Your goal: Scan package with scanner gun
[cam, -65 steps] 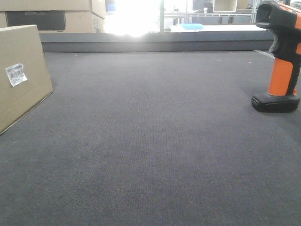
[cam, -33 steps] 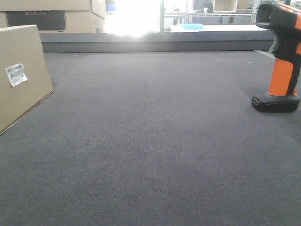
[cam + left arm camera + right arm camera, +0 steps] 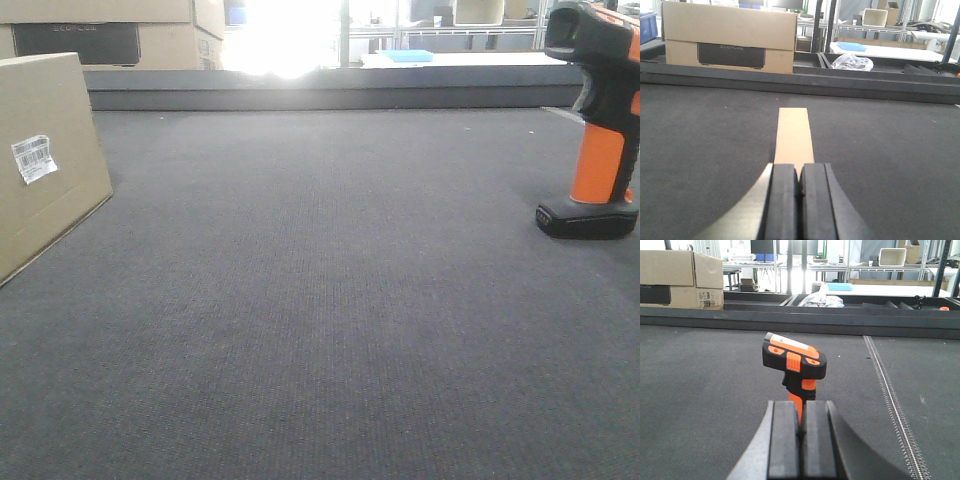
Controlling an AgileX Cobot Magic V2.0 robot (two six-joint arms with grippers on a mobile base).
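Nothing is scanned yet. The package point(image 3: 45, 160) sits at the left edge of the counter point(image 3: 320, 300), the scanner gun point(image 3: 598, 120) upright at the far right, untouched. Both the left hand point(image 3: 799, 195) and right hand point(image 3: 801, 440) are pressed together, empty.

The package point(image 3: 45, 165) stands at the left edge of the dark worktop point(image 3: 320, 300), its white barcode label point(image 3: 34, 157) facing the camera – the scanner gun point(image 3: 598, 120) stands upright on its black base at the far right, well apart from it, head pointing left
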